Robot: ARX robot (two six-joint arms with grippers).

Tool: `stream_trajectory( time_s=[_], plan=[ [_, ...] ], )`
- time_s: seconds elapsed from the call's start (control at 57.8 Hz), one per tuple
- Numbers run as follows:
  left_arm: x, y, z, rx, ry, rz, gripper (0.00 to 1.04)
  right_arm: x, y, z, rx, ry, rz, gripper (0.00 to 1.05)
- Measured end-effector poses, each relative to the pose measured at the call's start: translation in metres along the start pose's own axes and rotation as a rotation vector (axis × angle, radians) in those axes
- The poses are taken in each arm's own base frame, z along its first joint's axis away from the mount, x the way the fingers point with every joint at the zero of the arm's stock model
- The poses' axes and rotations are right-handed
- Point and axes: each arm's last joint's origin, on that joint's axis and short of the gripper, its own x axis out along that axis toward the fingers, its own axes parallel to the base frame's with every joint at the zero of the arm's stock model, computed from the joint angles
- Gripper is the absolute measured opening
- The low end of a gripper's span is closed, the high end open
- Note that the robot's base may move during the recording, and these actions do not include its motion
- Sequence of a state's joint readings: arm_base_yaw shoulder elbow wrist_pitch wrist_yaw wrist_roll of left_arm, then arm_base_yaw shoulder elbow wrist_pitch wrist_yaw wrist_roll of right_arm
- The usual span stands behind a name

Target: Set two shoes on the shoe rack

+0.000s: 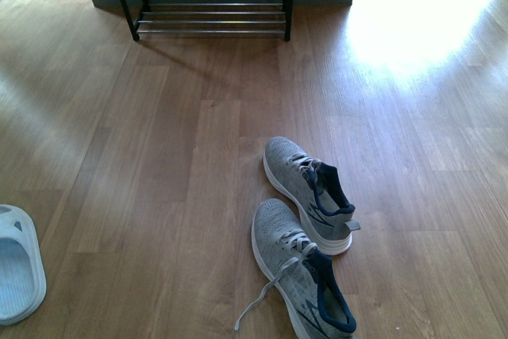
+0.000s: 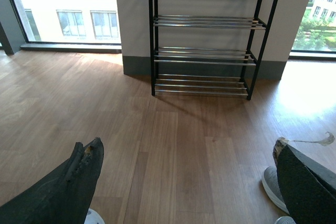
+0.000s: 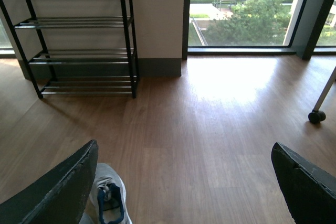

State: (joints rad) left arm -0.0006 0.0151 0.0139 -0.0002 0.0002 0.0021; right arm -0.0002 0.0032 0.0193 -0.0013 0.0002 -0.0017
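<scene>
wood floor [image 1: 119, 117] | 2 shoes [image 1: 305, 188] lie between left pincer [image 2: 187, 141] and right pincer [image 3: 184, 145] | both gaping wide, empty

Bare indoor room, wood floor [image 1: 159, 156], tall windows [image 3: 241, 9], shoe rack [image 2: 205, 35]

Grey sneakers [image 1: 305, 190] with navy lining, black-framed chrome rack [image 1: 210, 17], pale blue slide [image 1: 16, 263], brown plank floor [image 1: 159, 156].

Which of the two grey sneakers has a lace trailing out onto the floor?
The nearer sneaker, lowest in the front view: one lace runs loose across the floor. The other sneaker, closer to the rack, has its laces on top.
</scene>
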Motion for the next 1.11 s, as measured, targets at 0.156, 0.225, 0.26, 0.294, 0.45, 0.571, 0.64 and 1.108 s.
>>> stream_trajectory(
  time_s=[0.156,0.225,0.26,0.294,0.45,0.571,0.64,1.108],
  plan=[
    [0.003,-0.001,0.0,-0.092,0.145,0.229,0.95,0.0,0.0,0.0,0.0,0.0,0.0,0.96],
    [0.014,0.001,0.006,-0.172,0.192,0.383,0.95,0.0,0.0,0.0,0.0,0.0,0.001,0.96],
    [0.021,0.001,0.01,-0.199,0.198,0.393,0.95,0.0,0.0,0.0,0.0,0.0,0.001,0.96],
    [0.031,0.002,0.015,-0.25,0.2,0.375,0.95,0.0,0.0,0.0,0.0,0.0,0.001,0.96],
    [0.128,0.008,0.018,-0.414,0.385,0.212,0.95,0.0,0.0,0.0,0.0,-0.001,0.0,0.96],
    [0.182,0.001,-0.029,-0.442,0.599,0.178,0.95,0.0,0.0,0.0,0.0,0.0,0.0,0.96],
    [0.2,-0.008,-0.063,-0.472,0.74,0.115,0.95,0.0,0.0,0.0,0.0,0.0,0.0,0.96],
    [0.27,-0.087,-0.194,-0.648,1.235,-0.149,0.95,0.0,0.0,0.0,0.0,0.0,0.0,0.96]
  ],
)
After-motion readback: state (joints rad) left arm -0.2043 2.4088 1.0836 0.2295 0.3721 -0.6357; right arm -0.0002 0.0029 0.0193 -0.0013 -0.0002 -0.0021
